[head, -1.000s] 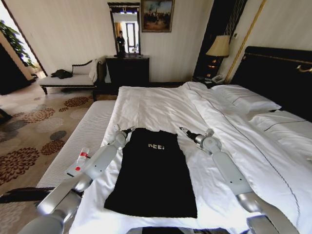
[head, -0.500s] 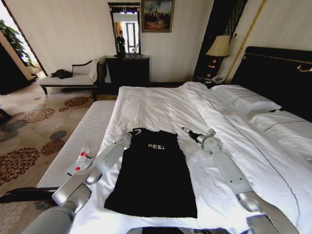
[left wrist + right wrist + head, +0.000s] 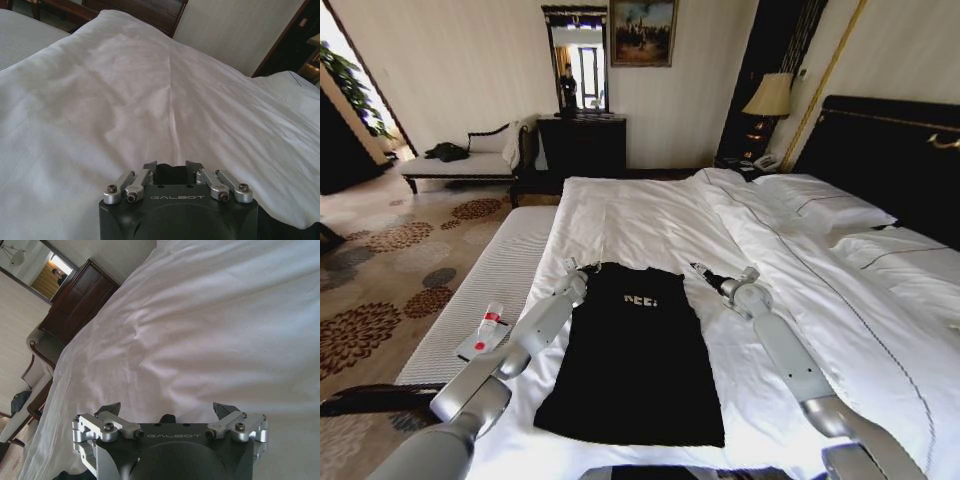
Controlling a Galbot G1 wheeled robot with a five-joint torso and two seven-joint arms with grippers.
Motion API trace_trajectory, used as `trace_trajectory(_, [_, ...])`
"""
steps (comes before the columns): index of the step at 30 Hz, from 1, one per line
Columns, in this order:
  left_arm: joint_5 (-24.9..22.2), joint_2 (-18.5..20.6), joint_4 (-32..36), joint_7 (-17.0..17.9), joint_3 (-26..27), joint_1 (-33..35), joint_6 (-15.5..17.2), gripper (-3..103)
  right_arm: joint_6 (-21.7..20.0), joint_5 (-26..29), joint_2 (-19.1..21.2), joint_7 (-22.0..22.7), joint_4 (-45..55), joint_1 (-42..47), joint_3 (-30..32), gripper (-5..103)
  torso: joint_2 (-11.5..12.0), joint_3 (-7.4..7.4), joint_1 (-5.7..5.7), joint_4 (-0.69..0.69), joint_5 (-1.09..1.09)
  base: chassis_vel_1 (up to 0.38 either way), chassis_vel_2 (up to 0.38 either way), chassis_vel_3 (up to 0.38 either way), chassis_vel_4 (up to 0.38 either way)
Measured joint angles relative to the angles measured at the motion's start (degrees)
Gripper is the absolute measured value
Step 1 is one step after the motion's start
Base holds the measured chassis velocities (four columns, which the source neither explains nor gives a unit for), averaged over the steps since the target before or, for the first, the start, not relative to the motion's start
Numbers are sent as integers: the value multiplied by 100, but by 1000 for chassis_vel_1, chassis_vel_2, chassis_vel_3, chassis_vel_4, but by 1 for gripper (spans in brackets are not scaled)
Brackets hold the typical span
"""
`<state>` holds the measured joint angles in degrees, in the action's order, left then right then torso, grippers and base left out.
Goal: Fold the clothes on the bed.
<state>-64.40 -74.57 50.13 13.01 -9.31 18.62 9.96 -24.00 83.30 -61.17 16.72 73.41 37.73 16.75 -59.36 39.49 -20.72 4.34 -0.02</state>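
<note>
Lying flat on the bed [image 3: 650, 215], the clothes [image 3: 635, 350] show their lettering; left pincer [image 3: 582, 268] nearly closed, right pincer [image 3: 698, 270] spread.

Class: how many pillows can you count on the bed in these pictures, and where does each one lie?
2. One pillow lies at the head of the bed, nearest the lamp; the other pillow lies beside it, toward the picture's right edge. More may be hidden past that edge.
</note>
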Motion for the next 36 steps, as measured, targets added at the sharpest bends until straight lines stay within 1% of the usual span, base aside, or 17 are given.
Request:
trace_trajectory(3, [84,-55,0,-1,27,91,-9,19,9,23,-26,-13,-93,-6,12,100,0,0,0,-1,-2,0,0,0,0])
trace_trajectory(5, [103,-74,-2,3,46,117,-9,19,9,22,-33,-27,-104,-6,11,100,0,0,1,-1,-2,0,0,0,0])
trace_trajectory(8, [149,-124,-67,55,69,159,-11,4,10,10,-118,-59,-142,-12,-13,100,0,0,1,1,-1,0,0,0,0])
trace_trajectory(9, [153,-131,-94,63,70,157,-11,2,10,13,-161,-73,-152,-16,-16,100,0,0,1,1,-1,0,0,0,0])
trace_trajectory(12, [153,-148,-138,73,69,138,-11,1,-1,40,-239,-111,-184,-33,-24,100,0,0,1,-1,-1,0,0,0,0])
trace_trajectory(13, [147,-175,-185,88,69,104,-11,1,-24,73,-340,-156,-263,-62,-33,100,0,0,0,-2,-2,0,0,0,0])
trace_trajectory(16, [125,-199,-222,100,67,73,-11,1,-38,73,-454,-213,-386,-113,-53,100,0,0,1,-2,-2,0,0,0,0])
trace_trajectory(19, [120,-250,-312,134,64,37,-11,1,-44,-2,-651,-299,-727,-277,-140,100,0,0,1,0,-1,0,0,0,0])
trace_trajectory(23, [121,-251,-285,190,107,38,-13,1,-44,-96,-748,-352,-925,-375,-206,100,0,1,0,-1,-2,0,0,0,0])
trace_trajectory(25, [62,-143,-120,263,96,50,-13,1,-42,-163,-824,-402,-1089,-444,-239,100,0,1,0,0,-1,0,0,0,0])
trace_trajectory(27, [51,-123,-93,275,93,51,-13,1,-41,-168,-832,-407,-1107,-452,-239,100,0,1,0,0,-1,0,0,0,0])
trace_trajectory(28, [22,-76,-15,305,91,57,-13,1,-37,-177,-850,-423,-1151,-474,-239,100,0,1,1,-3,-1,0,0,0,0])
trace_trajectory(32, [-74,47,238,359,98,88,-14,1,-27,-197,-836,-445,-1171,-482,-235,100,0,1,1,0,-2,0,0,0,0])
trace_trajectory(34, [-100,183,397,410,13,112,23,1,-8,-214,-822,-453,-1171,-470,-231,100,0,0,0,1,-1,0,0,0,0])
trace_trajectory(35, [-101,213,421,414,-9,117,43,-1,-3,-217,-822,-454,-1171,-468,-230,100,0,1,0,1,-1,0,0,0,0])
trace_trajectory(36, [-99,264,453,414,-52,125,70,3,4,-224,-824,-455,-1171,-466,-229,100,0,1,0,0,-1,0,0,0,0])
